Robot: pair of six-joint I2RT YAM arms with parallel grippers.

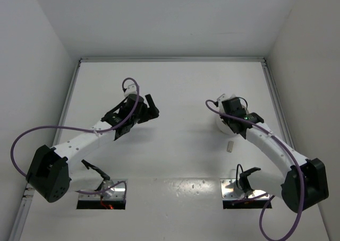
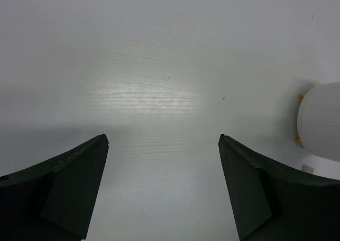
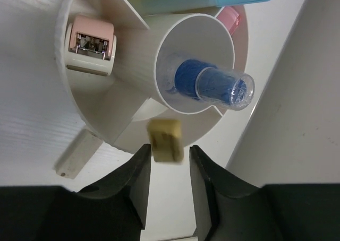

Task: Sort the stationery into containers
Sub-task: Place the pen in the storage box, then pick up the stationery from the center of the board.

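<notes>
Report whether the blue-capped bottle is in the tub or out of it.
In. The right wrist view shows the bottle standing inside the round centre tube of the white tub, its clear end sticking out past the rim.

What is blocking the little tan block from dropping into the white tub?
Nothing visible. The tan block sits at the right gripper's fingertips, over an empty-looking pocket of the tub. The blue-capped bottle stands in the tub's middle, off to one side.
</notes>
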